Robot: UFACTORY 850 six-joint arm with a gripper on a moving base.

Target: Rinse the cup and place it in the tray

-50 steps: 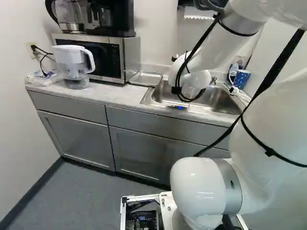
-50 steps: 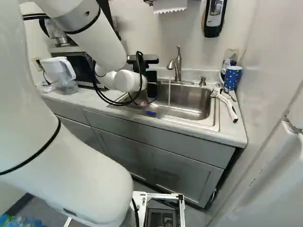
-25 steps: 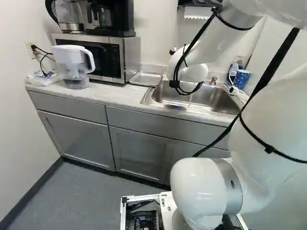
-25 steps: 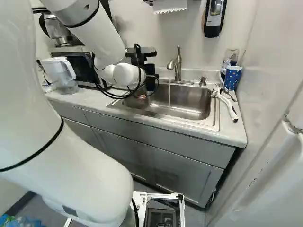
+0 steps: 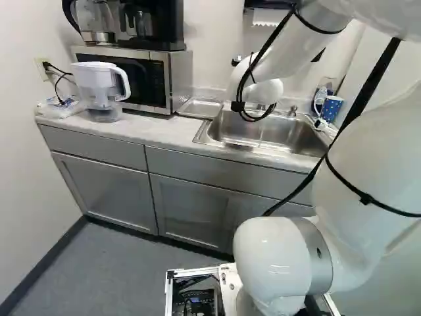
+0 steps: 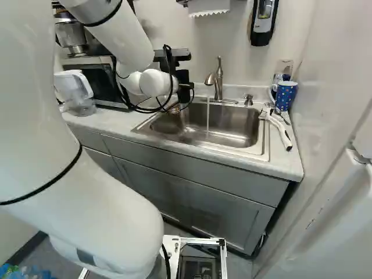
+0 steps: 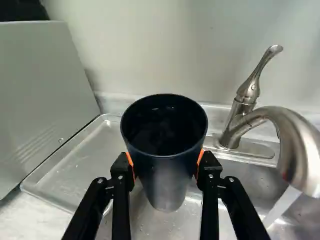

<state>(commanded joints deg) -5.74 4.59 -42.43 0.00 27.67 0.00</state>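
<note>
Steel sink point(image 6: 235, 122), beneath the gripper point(image 6: 183, 93): water point(image 7: 282, 205) runs from the faucet point(image 7: 297, 145) on one side; metal tray point(image 7: 70, 177) lies on the other. Dark cup point(image 7: 167, 175), one: it sits gripped between both orange pads point(image 7: 130, 162), mouth up, apparently over the sink's tray-side edge.

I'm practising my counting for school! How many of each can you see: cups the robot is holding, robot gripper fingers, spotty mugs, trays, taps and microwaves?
Held cups: 1, the dark cup
Gripper fingers: 2
Spotty mugs: 1, the blue mug
Trays: 1, the metal tray
Taps: 1, the silver tap
Microwaves: 1, the microwave
Total: 7
</note>
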